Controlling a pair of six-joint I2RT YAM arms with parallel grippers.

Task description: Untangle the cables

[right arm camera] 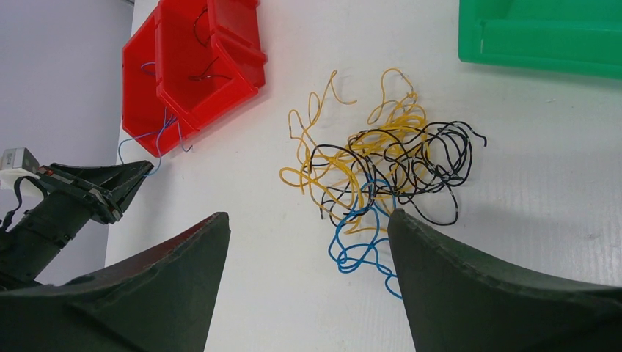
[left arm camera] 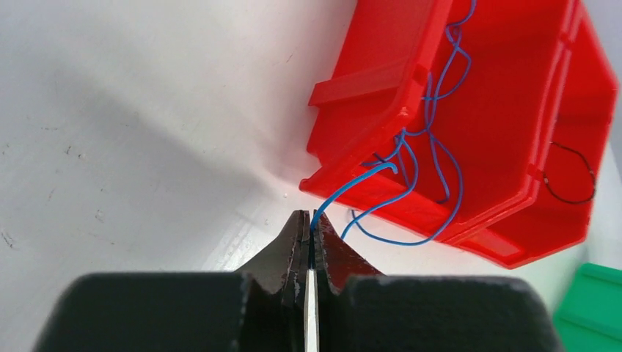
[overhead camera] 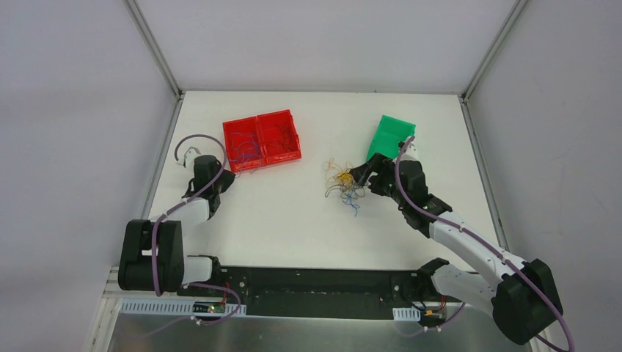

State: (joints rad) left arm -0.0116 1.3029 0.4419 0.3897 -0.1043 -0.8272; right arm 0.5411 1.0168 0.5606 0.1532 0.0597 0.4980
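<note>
Left gripper (left arm camera: 309,224) pinches a blue wire (left arm camera: 352,183) trailing over the rim of the red bin (left arm camera: 367,95), apparently to tuck it inside. The right gripper (right arm camera: 308,216), spread wide, hovers over the cable tangle (right arm camera: 381,172) near the green bin (right arm camera: 543,37).

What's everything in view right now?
table: one, white, under everything.
red bins: two, red, joined, table's rear left.
green bin: one, green, rear right.
blue cables: several, blue, spilling over one red bin's wall.
black cable: at least one, black, inside other red bin.
cable tangle: one, yellow, black, blue, mid-table.
left end effector: one, black, shut on a blue cable beside red bins.
right end effector: one, black, open over tangle.
</note>
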